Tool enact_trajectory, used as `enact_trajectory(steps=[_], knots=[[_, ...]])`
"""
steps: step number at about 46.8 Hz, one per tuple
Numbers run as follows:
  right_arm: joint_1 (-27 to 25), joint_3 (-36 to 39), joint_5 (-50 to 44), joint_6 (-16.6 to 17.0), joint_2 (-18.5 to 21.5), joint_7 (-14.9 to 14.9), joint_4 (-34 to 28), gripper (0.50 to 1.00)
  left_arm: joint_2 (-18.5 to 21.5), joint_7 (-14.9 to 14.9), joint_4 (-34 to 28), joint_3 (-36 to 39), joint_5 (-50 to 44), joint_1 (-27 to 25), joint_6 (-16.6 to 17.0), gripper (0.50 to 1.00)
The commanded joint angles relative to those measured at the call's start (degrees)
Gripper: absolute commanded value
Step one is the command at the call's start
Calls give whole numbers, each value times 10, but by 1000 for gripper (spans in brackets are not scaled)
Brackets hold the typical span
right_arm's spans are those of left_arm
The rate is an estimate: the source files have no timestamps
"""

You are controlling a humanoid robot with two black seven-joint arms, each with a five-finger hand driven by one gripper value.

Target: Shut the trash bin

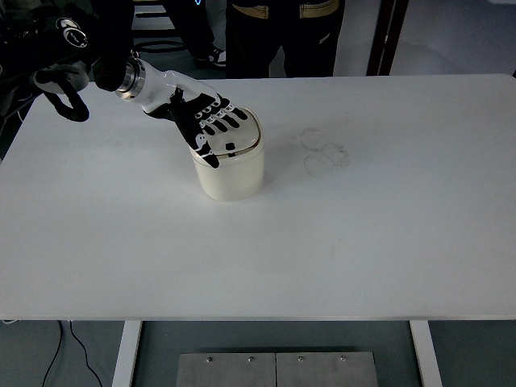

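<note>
Head view takes in the white desk (339,242) first, wide and nearly bare, with faint ring marks (325,151) smudged on its surface right of centre. Behind its far edge stands a person (282,36), only dark trousers and a belt showing at the top of the picture. On to the bin (231,165): a small cream tub standing upright on the far left-centre part of the desk, well apart from every edge and just left of the ring marks. Its lid (242,137) is almost shut over the opening, its front edge still a little above the rim. And there is the left arm (89,68), black, coming in from the top-left corner and reaching down and across. Its left hand (203,121) lies palm-down on the lid's left half, fingers (230,121) spread and stretched out flat across the top, thumb hanging down over the bin's near-left wall. Nothing gripped here, just an open palm pressed on the lid. Right arm does not show anywhere.
</note>
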Motion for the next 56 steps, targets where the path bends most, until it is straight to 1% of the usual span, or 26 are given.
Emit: enact_trajectory(steps=[1, 9, 20, 37, 56], knots=[[0, 0, 0, 0, 0, 0, 0, 991, -1, 8, -4, 0, -1, -2, 0, 1000], [0, 0, 0, 0, 0, 0, 0, 991, -3, 17, -5, 1, -1, -2, 0, 1000], [0, 0, 0, 0, 0, 0, 0, 991, -7, 21, -8, 1, 0, 1, 0, 1000], [0, 0, 0, 0, 0, 0, 0, 991, -10, 21, -8, 2, 0, 11, 0, 1000], [0, 0, 0, 0, 0, 0, 0, 991, -5, 21, -4, -2, -8, 3, 0, 1000]])
